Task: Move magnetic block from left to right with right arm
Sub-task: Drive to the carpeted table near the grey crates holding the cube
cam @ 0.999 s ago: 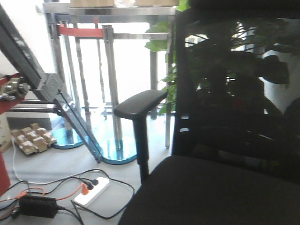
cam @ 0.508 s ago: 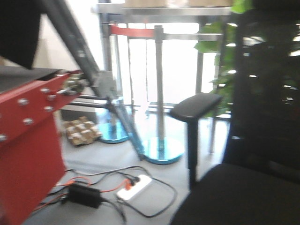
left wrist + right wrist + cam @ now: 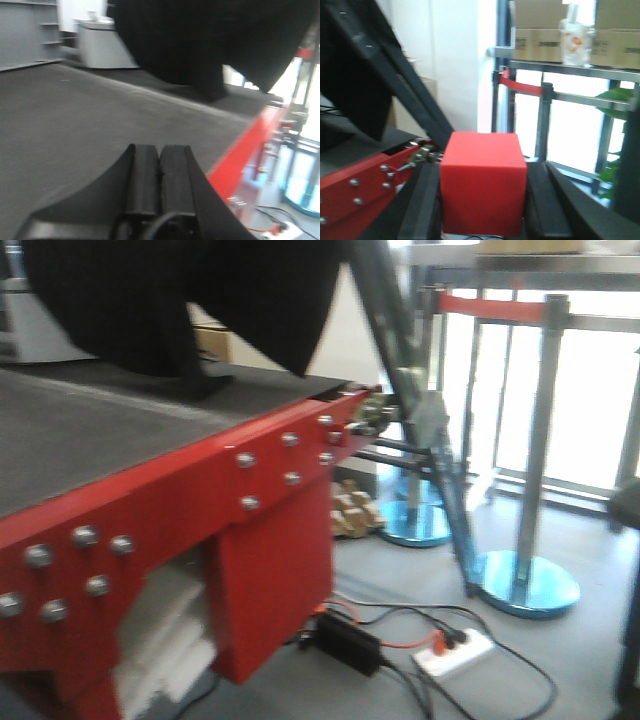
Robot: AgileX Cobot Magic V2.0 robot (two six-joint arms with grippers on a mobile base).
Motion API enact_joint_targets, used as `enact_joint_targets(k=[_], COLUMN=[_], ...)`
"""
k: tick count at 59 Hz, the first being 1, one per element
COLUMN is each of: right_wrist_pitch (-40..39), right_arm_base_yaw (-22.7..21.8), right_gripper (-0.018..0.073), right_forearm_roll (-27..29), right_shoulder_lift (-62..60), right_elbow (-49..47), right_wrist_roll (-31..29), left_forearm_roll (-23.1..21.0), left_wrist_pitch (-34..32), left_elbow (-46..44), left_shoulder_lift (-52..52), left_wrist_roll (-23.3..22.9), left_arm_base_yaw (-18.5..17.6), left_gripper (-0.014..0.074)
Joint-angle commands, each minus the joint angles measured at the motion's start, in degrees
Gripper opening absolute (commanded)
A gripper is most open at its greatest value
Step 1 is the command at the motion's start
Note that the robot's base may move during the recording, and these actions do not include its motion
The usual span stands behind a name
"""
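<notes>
And there it was: your right gripper (image 3: 483, 170) had the magnetic block (image 3: 483, 187) pinched square between its two black fingers (image 3: 426, 200). The jaws were spread just as wide as the cube and pressed on its left and right faces. The red cube sat upright, front face to the wrist camera, top face catching the light. You had that arm carried up and roughly level. Its wrist pointed out past the red table frame (image 3: 355, 182), low on the left, toward the metal shelf (image 3: 560, 67) and its cardboard boxes (image 3: 537, 27). The block rode in the grip, above the level of that frame.

Over on your other side, the left gripper (image 3: 160, 148) was closed right up, pads meeting face to face with nothing between them. That arm lay low and nearly flat over the dark carpet (image 3: 65, 125), aimed along the tabletop toward its red edge. Whether it touched the surface, I couldn't tell.

The front view was blurred. It gave the bolted frame and, on the floor beside it, a power strip (image 3: 455, 652) and a black adapter (image 3: 348, 640). A stanchion (image 3: 540, 430) stood near the window.
</notes>
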Motion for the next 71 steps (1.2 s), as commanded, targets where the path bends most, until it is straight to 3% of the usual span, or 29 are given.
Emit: enact_joint_targets(k=[1, 71], right_wrist_pitch=[-5.0, -5.0], right_arm_base_yaw=[-0.4, -0.4], right_gripper=[0.0212, 0.0212], right_forearm_roll=[-0.5, -0.5], right_shoulder_lift=[0.6, 0.6], right_elbow=[-1.7, -1.7], right_wrist_roll=[-0.7, -0.7], left_forearm_roll=[0.0, 0.0], left_wrist_pitch=[-5.0, -5.0], left_elbow=[0.5, 0.5], left_shoulder_lift=[-0.4, -0.4], left_wrist_roll=[-0.2, -0.2], left_arm_base_yaw=[-0.2, -0.2], left_gripper=[-0.0116, -0.0116])
